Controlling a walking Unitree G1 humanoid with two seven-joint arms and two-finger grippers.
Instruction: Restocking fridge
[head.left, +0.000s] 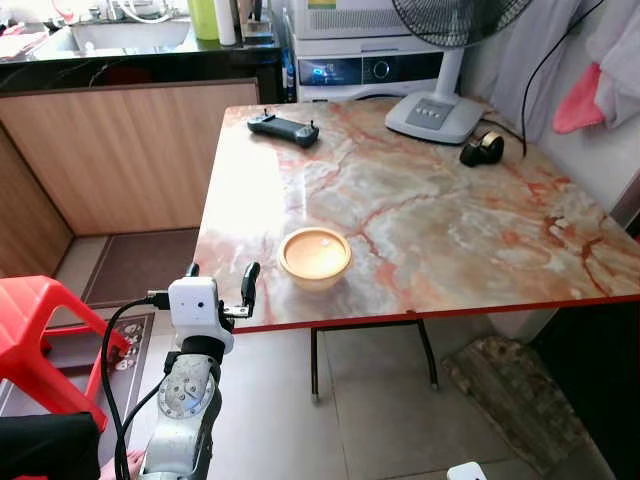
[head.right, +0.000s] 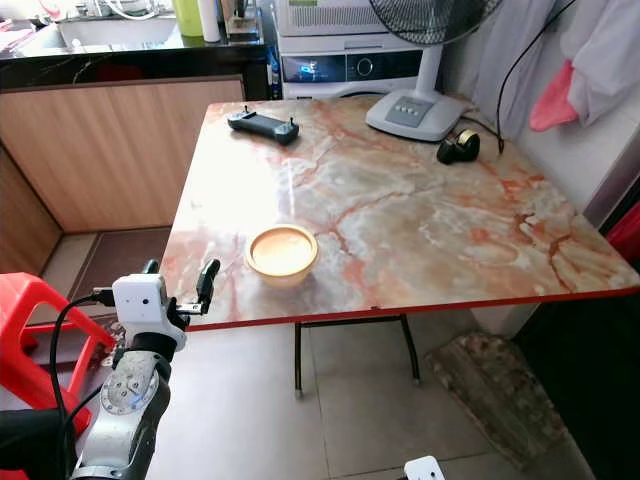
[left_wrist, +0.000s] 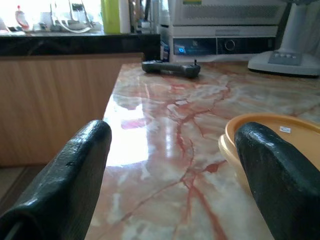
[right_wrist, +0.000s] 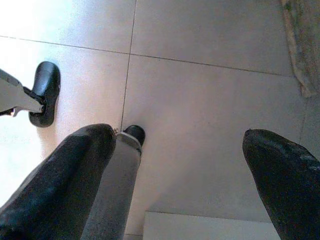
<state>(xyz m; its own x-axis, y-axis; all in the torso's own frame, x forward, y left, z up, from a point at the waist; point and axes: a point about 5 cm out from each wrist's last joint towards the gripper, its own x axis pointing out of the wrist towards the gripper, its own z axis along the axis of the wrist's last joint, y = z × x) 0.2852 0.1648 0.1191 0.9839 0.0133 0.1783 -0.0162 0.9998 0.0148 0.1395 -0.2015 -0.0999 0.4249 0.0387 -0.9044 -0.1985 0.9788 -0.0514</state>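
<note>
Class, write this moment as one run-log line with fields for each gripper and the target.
left gripper: open, at table near edge, left of bowl | right gripper: open, idle over floor | bowl: on table, untouched

You are looking into a home kitchen: a dark stone counter with a sink (head.left: 130, 35) is running above light wooden cabinet fronts (head.left: 130, 150), a white appliance with a lit display (head.left: 365, 68) is standing against the wall, and a folding marble-patterned table with a red edge (head.left: 450, 230) is sitting on a pale tiled floor (head.left: 390, 410).
</note>
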